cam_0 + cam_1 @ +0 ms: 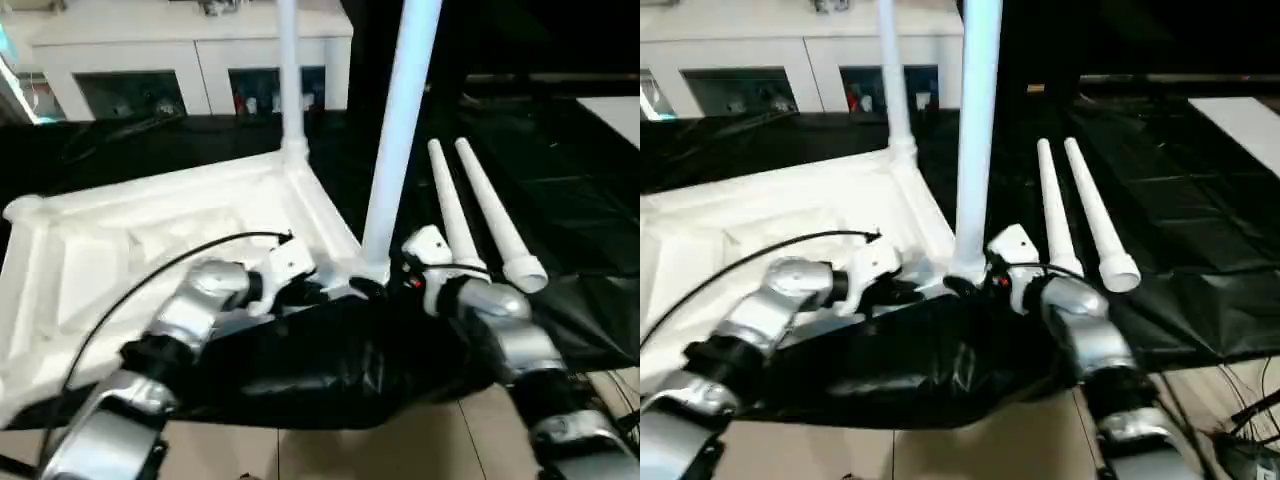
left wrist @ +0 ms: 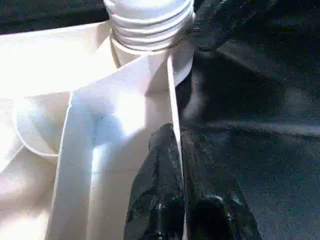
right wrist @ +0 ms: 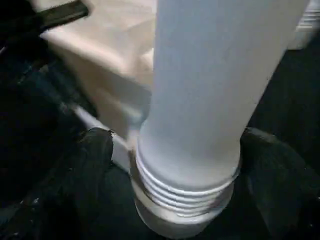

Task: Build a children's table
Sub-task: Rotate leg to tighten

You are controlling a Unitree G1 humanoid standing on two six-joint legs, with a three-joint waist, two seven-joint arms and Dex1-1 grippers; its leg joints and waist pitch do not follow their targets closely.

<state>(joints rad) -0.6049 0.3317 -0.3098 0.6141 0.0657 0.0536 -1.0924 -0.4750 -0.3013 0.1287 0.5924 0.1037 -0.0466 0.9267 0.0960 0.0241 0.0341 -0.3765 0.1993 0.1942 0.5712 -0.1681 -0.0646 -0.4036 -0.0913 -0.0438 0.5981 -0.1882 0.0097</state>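
Note:
The white table top (image 1: 130, 250) lies upside down on the black-draped work table, ribs facing up. One white leg (image 1: 288, 70) stands upright in the far corner socket. A second leg (image 1: 400, 130) stands in the near right corner socket (image 2: 150, 55), its threaded end (image 3: 185, 185) partly showing above the socket. My right gripper (image 3: 186, 165) is shut on this leg just above the thread, one finger (image 3: 95, 155) on each side. My left gripper (image 2: 175, 195) is shut on the top's thin rim wall (image 2: 172, 100) just beside that corner. Two loose legs (image 1: 450, 210) (image 1: 495, 220) lie to the right.
The black cloth (image 1: 330, 370) hangs bunched over the work table's near edge, under both wrists. White cabinets (image 1: 190, 60) stand along the back. A white panel (image 1: 615, 115) shows at the far right. A black cable (image 1: 150, 275) arcs over my left forearm.

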